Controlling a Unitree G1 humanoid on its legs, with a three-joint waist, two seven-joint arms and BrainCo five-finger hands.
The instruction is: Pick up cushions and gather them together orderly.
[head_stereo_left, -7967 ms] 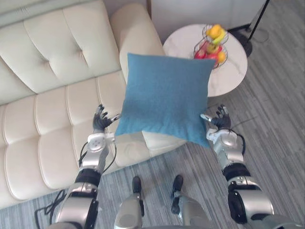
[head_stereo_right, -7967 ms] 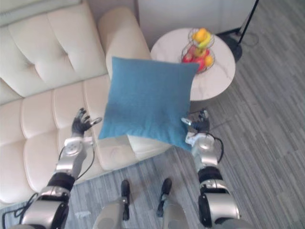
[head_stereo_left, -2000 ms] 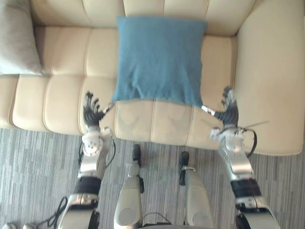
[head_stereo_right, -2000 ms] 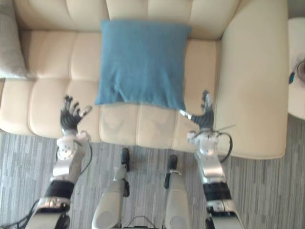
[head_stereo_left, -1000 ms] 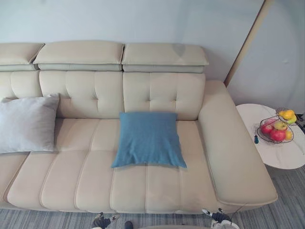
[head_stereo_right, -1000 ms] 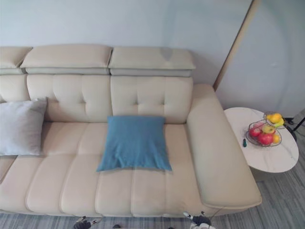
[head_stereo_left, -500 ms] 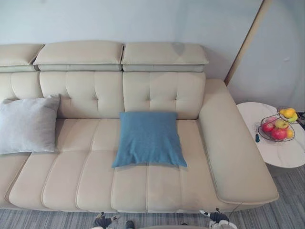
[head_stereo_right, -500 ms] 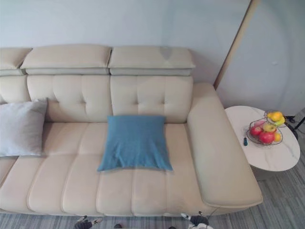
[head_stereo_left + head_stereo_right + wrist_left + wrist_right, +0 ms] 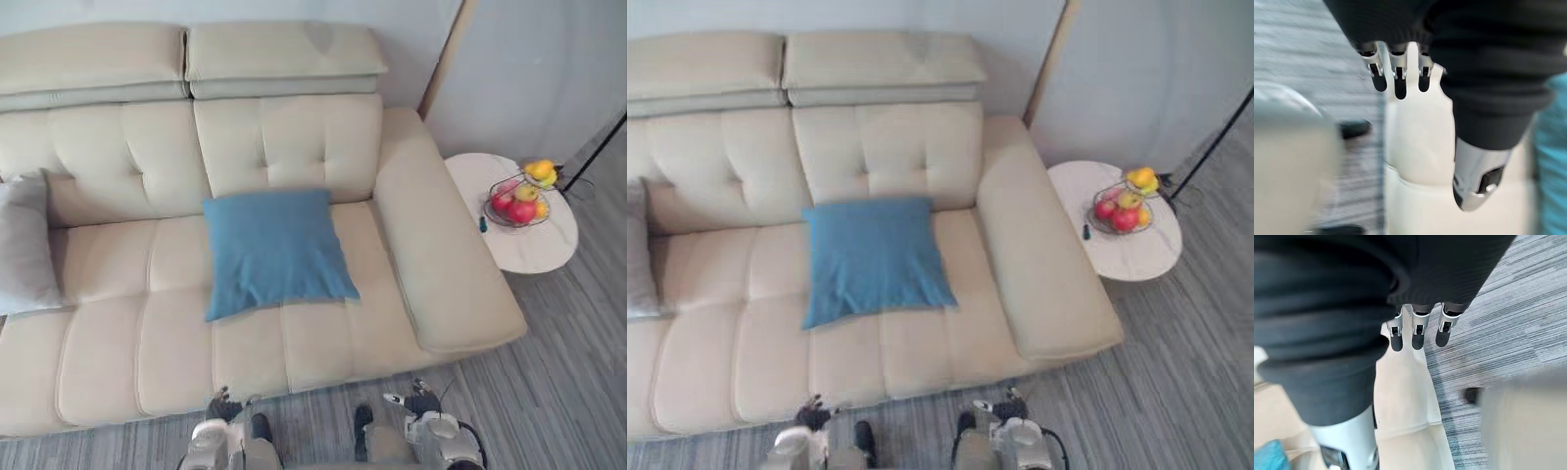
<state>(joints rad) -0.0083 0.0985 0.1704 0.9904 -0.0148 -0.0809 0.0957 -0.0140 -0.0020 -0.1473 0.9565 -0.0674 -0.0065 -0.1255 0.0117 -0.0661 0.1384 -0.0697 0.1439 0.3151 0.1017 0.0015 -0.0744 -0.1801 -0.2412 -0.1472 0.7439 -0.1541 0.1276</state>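
A blue cushion (image 9: 274, 250) lies flat on the right-end seat of the cream sofa (image 9: 118, 343), free of both hands. A grey cushion (image 9: 24, 245) leans against the sofa's back at the far left, a seat's width from the blue one. My left hand (image 9: 223, 406) and right hand (image 9: 421, 401) are low over the floor in front of the sofa, well short of the cushions. In the wrist views, the fingers (image 9: 1396, 76) of the left hand and the fingers (image 9: 1418, 330) of the right hand are straight and hold nothing.
A round white side table (image 9: 524, 250) stands right of the sofa's armrest (image 9: 441, 264), carrying a wire basket of fruit (image 9: 519, 196). A floor lamp's black pole (image 9: 588, 152) rises behind it. Grey striped floor (image 9: 549, 392) lies in front.
The camera has tilted down and turned right, so the sofa sits higher and further left in the picture. Both hands now show more fully at the bottom edge. The blue cushion has not moved.
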